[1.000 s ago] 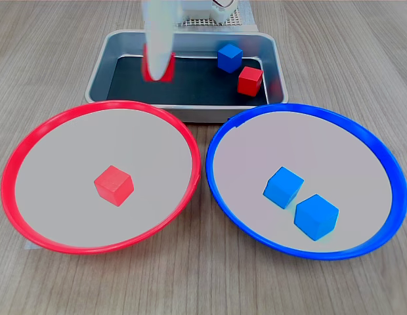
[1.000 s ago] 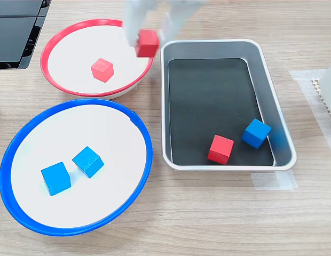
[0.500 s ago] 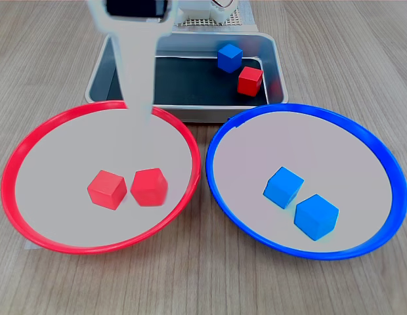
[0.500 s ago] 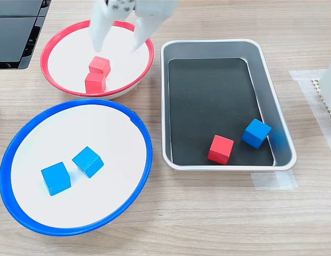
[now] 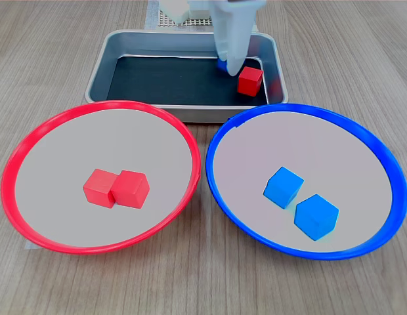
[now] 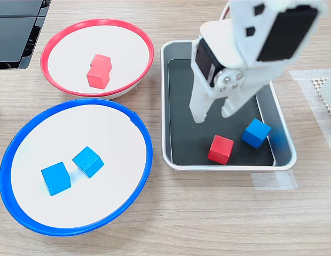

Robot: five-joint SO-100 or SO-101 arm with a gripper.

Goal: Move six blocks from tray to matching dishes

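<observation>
Item: my gripper (image 6: 212, 116), jaws apart and empty, above the tray (image 6: 173, 160); four blocks sorted, two left.

First exterior view: silver metal tray (image 5: 98, 79), black floor, holds a red block (image 5: 250, 81); a blue one beside it is mostly hidden behind my fingers. Two red cubes touch in the red dish (image 5: 33, 141); two blue cubes sit in the blue dish (image 5: 367, 138).
Second exterior view: blue block (image 6: 256, 133) and red block (image 6: 220, 149) near together. Matte, rigid cubes, probably light; take hold across opposite flat faces.

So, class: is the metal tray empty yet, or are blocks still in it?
Not empty. The tray holds one red block and one blue block, with the open gripper hanging above them.
</observation>
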